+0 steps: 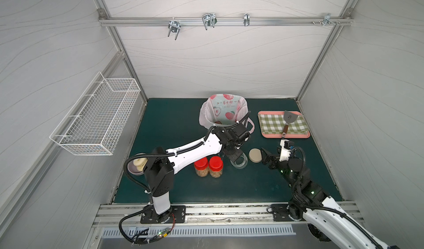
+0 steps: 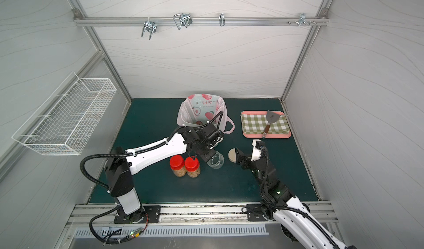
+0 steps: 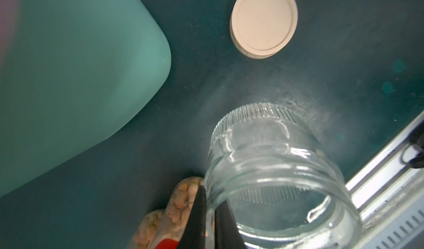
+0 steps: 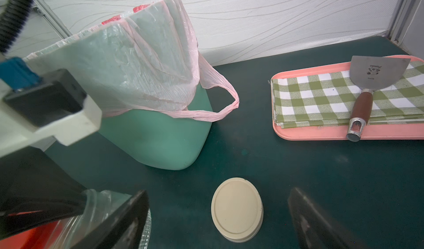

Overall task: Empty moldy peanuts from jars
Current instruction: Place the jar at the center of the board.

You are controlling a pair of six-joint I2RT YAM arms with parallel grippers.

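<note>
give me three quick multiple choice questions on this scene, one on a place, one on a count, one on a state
1. Where does the beige lid lie?
A. on the pink tray
B. inside the bin
C. on the mat, between the open jar and the right hand

2. How many red-lidded jars stand on the mat?
A. one
B. two
C. three

3. What is the left hand doing?
A. pinching the open jar's rim
B. hanging open over the bin
C. holding the spatula

Answers:
1 C: both top views show the lid flat on the mat between the two.
2 B: two red lids stand side by side.
3 A: the left wrist view shows one finger inside the rim and one outside.
</note>
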